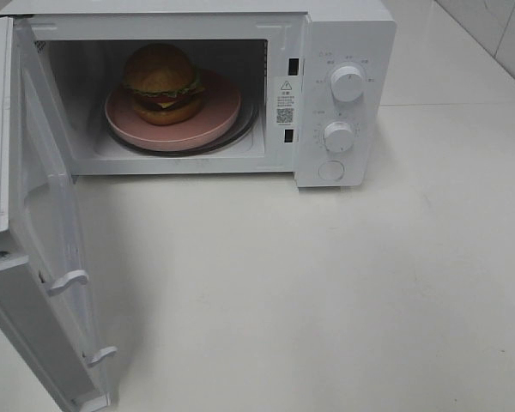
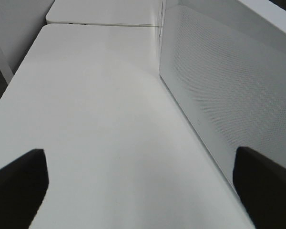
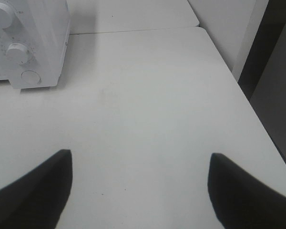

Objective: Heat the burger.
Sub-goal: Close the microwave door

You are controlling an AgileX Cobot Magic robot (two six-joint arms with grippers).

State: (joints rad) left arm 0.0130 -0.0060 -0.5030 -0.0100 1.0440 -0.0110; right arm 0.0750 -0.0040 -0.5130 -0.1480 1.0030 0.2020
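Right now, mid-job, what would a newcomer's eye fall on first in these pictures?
First the burger, sitting on a pink plate inside the white microwave near the top of the high view. Next comes the door, swung wide open on the left. On the panel to the right of the cavity, an upper knob sits above a lower knob.
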